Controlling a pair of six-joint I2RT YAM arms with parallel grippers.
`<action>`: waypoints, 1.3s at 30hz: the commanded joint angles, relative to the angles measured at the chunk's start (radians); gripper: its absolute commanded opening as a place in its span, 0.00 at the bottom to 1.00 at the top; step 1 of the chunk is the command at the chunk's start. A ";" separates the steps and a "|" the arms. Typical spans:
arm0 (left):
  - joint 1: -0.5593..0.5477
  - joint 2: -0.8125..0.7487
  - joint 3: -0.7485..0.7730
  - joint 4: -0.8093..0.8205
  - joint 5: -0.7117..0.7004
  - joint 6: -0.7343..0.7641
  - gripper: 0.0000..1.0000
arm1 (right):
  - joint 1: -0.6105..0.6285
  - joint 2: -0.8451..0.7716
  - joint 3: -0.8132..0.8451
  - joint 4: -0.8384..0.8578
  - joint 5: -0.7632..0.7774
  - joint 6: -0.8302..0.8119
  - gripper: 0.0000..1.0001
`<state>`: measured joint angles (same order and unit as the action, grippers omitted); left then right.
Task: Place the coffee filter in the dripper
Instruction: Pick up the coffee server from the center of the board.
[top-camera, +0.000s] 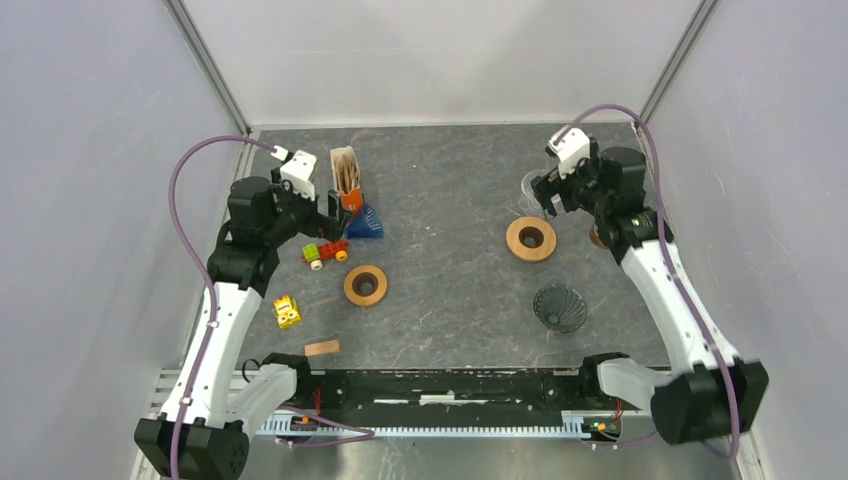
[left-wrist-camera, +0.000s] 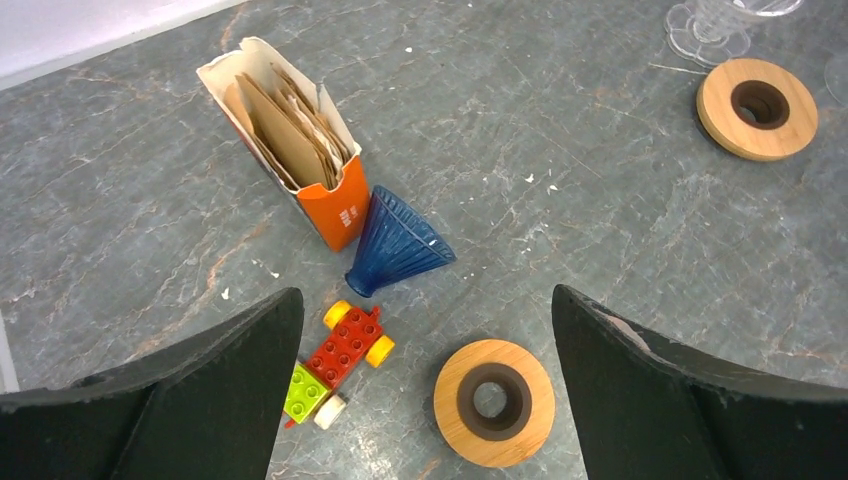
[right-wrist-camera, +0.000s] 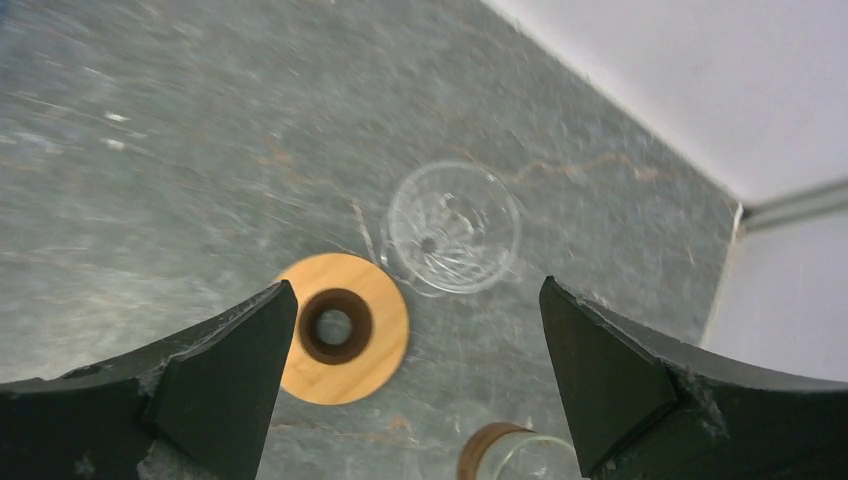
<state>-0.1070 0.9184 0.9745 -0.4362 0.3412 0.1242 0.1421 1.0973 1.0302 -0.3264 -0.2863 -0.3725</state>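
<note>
Probably to pull a filter (left-wrist-camera: 292, 130), left gripper (left-wrist-camera: 425, 300) hovers wide near the box (left-wrist-camera: 338, 208); right gripper (right-wrist-camera: 418, 288), equally wide, far from it.

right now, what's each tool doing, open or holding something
left tool: open, holding nothing
right tool: open, holding nothing

Brown paper coffee filters (left-wrist-camera: 290, 130) upright in open orange box (left-wrist-camera: 340, 210), blue ribbed dripper (left-wrist-camera: 400, 245) on its side just beside it
</note>
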 joint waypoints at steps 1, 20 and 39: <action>0.000 -0.001 -0.017 0.011 0.078 0.058 1.00 | -0.001 0.169 0.077 -0.061 0.212 -0.050 0.99; 0.000 0.020 -0.026 0.047 0.128 0.016 1.00 | 0.047 0.735 0.488 -0.243 0.176 -0.158 0.77; -0.001 0.001 -0.034 0.050 0.114 0.031 1.00 | 0.074 0.884 0.567 -0.280 0.230 -0.199 0.32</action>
<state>-0.1070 0.9394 0.9421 -0.4313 0.4484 0.1322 0.2089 1.9808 1.5295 -0.5896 -0.0673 -0.5556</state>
